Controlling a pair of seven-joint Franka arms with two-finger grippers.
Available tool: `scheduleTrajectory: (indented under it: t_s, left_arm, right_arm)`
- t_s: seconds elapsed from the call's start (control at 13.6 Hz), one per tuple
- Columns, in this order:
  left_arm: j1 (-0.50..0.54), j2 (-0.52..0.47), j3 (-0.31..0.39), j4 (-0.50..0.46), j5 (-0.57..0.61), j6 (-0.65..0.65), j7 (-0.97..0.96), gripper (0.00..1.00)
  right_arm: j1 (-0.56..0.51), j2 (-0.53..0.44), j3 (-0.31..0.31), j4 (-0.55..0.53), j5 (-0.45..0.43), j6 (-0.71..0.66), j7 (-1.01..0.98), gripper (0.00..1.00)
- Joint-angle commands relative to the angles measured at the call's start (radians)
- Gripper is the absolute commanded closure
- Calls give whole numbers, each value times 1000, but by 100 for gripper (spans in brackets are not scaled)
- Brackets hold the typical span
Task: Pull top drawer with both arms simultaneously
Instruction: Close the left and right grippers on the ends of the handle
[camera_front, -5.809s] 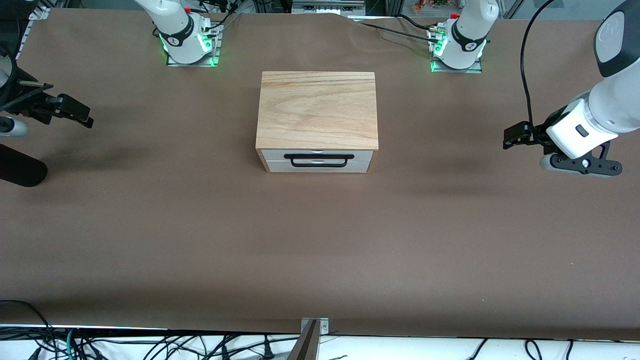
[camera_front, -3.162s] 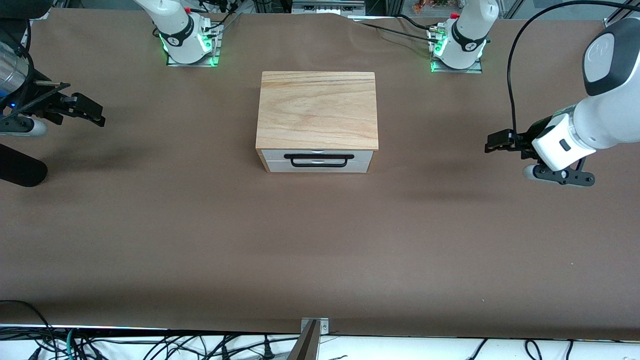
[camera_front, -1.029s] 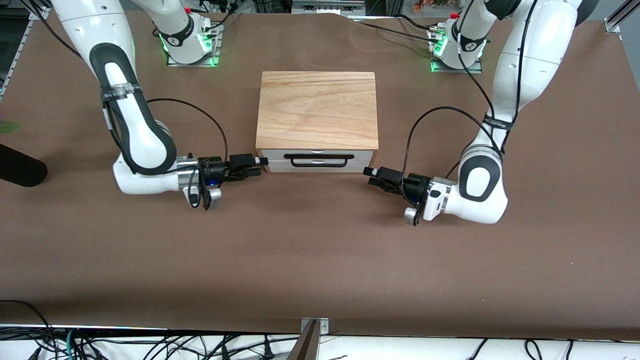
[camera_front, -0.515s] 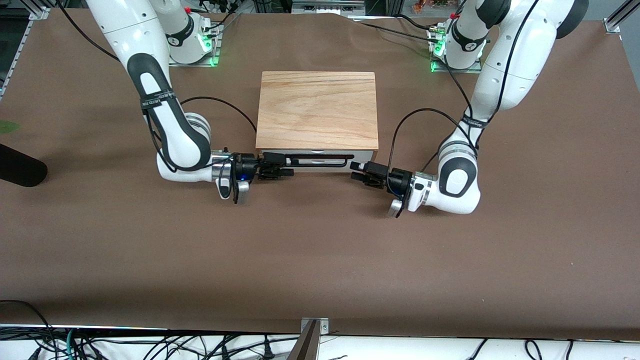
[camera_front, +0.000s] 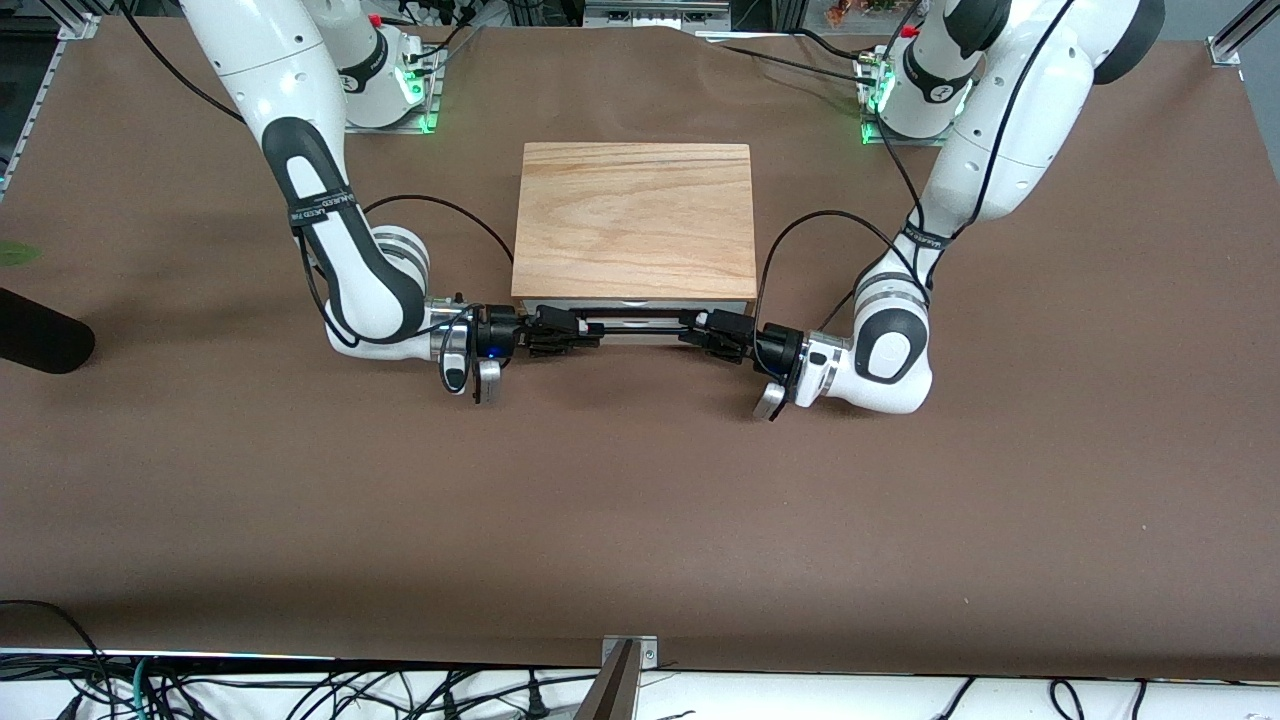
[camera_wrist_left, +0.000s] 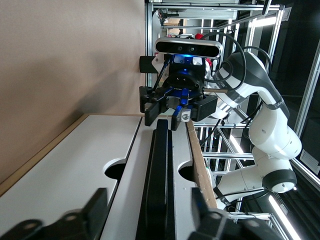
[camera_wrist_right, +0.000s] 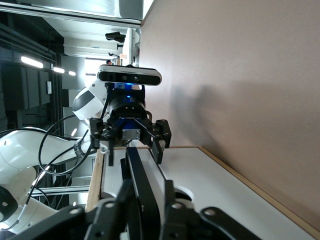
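Note:
The top drawer's white front (camera_front: 725, 308) sits closed under the box's light-wood top slab (camera_front: 635, 215). Its black bar handle (camera_front: 640, 318) runs across the front. My right gripper (camera_front: 590, 336) is at the handle's end toward the right arm's side, and in the right wrist view (camera_wrist_right: 146, 200) its fingers (camera_wrist_right: 125, 197) press close on the handle (camera_wrist_right: 137, 170). My left gripper (camera_front: 692, 328) is at the handle's other end. In the left wrist view (camera_wrist_left: 150, 212) its fingers (camera_wrist_left: 95, 212) stand wide apart on either side of the handle (camera_wrist_left: 160, 165).
The box stands mid-table on brown paper (camera_front: 640, 520). A lower white panel (camera_wrist_left: 75, 170) lies below the handle. Both arm bases (camera_front: 375, 85) stand farther from the front camera than the box. A dark object (camera_front: 40, 345) lies at the right arm's end of the table.
Both arms came in from the table's ends to the box front. In the last half second both grippers slid inward onto the handle's two ends. The drawer has not moved.

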Motion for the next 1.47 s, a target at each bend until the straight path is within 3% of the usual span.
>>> scheduleTrajectory:
  t_s: [0.0,0.15,0.29,0.44,0.66,1.4]
  left_arm:
    - [-4,-15,-5,-23,-33,-3,48,54]
    - [-4,-15,-6,-24,-33,-5,48,66]
    - [-4,-15,-19,-27,-33,-6,48,69]
    - [-4,-15,-19,-31,-33,-6,48,76]
    - [-4,-15,-19,-29,-33,-6,48,100]
    - [-2,2,-19,12,-35,0,32,100]
  right_arm:
    - [-4,-11,2,-19,28,-21,-27,86]
    - [-5,-11,1,-18,28,-30,-27,91]
    - [-5,-11,1,-18,28,-30,-29,99]
    - [-13,-11,1,-13,28,-33,-27,100]
    - [-33,-8,-1,-8,28,-87,-29,100]
    - [-36,13,-2,42,28,-87,-18,100]
